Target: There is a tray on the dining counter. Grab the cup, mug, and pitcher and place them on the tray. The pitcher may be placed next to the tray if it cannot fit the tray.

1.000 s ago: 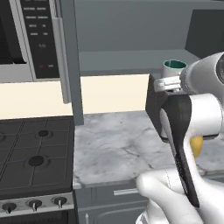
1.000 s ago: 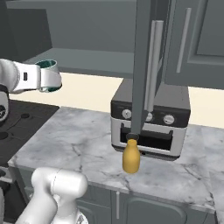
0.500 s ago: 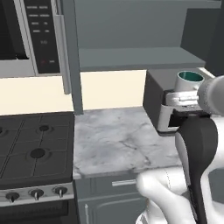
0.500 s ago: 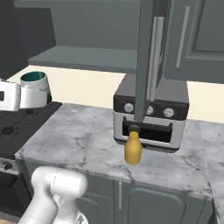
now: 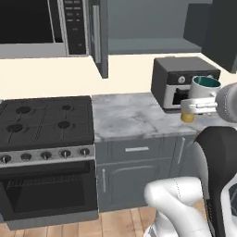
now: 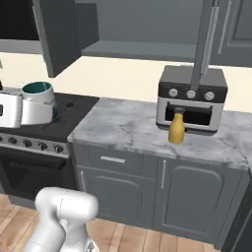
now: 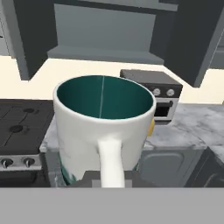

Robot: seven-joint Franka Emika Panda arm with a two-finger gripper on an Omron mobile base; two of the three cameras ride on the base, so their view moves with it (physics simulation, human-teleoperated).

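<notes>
Mug [image 7: 103, 127] sits centre frame in the hand view, upright, handle facing us, gripper [image 7: 107, 177] clamped tight at its base. Rigid, glazed, likely slippery, so keep it level. Pitcher [image 6: 176, 128] waits mid-right by the toaster oven [image 6: 193, 98].
</notes>
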